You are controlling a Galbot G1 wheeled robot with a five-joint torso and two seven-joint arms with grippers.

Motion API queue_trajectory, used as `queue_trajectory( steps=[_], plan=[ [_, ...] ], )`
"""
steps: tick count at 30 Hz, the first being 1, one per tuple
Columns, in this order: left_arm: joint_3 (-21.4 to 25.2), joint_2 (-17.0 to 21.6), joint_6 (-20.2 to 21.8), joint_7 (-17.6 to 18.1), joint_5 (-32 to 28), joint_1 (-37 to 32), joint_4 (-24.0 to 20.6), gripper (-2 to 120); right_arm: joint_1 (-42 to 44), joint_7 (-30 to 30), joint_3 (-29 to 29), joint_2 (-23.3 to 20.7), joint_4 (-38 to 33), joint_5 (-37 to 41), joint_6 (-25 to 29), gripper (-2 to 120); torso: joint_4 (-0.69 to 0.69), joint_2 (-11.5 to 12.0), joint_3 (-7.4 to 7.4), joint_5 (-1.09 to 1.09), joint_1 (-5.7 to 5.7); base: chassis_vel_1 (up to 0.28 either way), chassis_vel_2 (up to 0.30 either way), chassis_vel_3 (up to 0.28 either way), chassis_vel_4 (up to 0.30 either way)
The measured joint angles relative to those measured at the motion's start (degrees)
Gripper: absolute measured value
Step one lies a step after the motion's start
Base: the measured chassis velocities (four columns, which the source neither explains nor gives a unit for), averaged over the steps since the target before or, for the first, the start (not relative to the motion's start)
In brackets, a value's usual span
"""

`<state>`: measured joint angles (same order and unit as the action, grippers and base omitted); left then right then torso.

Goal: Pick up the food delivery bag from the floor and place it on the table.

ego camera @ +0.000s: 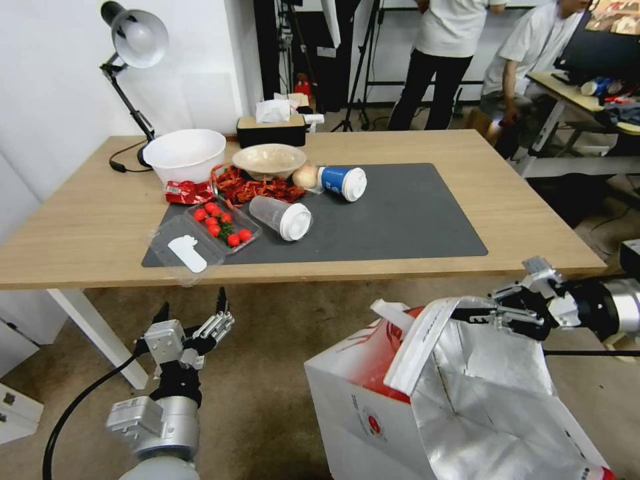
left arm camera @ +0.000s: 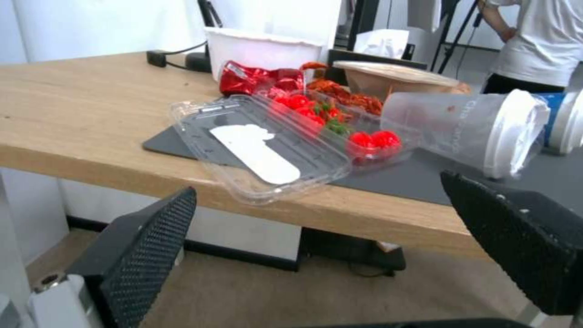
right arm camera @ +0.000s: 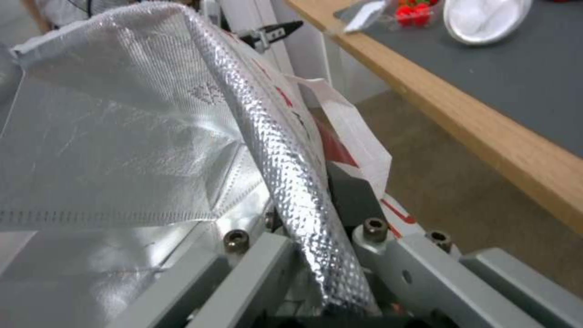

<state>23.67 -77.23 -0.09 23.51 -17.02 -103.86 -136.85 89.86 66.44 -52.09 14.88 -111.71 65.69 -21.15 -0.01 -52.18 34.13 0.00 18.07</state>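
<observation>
1. Food delivery bag (ego camera: 373, 400) is sitting below and in front of the table (ego camera: 520, 207) edge, over the floor (ego camera: 267, 400).
2. Right hand (ego camera: 477, 313) is pinching its foil rim.
3. Left hand (ego camera: 193, 313) is hanging open, farther off.

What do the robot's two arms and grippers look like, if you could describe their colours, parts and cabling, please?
Left gripper: silver metal frame with dark fingers, on a rounded silver-grey wrist with a black cable looping off it. Its black pads carry a fine dotted texture. Right gripper: the same silver-and-black build on a black and silver wrist; grey links with hex bolts.
</observation>
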Motion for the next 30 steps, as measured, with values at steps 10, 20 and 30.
queue_trajectory(
  steps=[10, 20, 30],
  plan=[
    [0.39, -1.15, -0.61, 0.02, 0.77, -0.30, -0.13, 100, 0.51, 2.61, -3.63, -3.74, 0.97, 6.46, -2.11, 0, 0.00, 0.05, -0.03, 0.00, -0.02, 0.000, 0.000, 0.000, 0.000],
    [1.30, -0.62, -0.66, 0.13, 0.24, -0.15, 0.06, 100, 0.08, 2.61, -5.88, -4.84, 0.50, 11.42, -3.64, 0, 0.00, 0.08, -0.04, 0.00, -0.04, 0.000, 0.000, 0.000, 0.000],
    [1.69, -0.21, -0.43, 0.12, -0.14, -0.22, -0.07, 100, -0.04, 1.65, -8.45, -4.89, 0.72, 16.16, -4.60, 0, 0.00, 0.09, -0.05, 0.01, -0.04, 0.000, 0.000, 0.000, 0.000]
  ],
)
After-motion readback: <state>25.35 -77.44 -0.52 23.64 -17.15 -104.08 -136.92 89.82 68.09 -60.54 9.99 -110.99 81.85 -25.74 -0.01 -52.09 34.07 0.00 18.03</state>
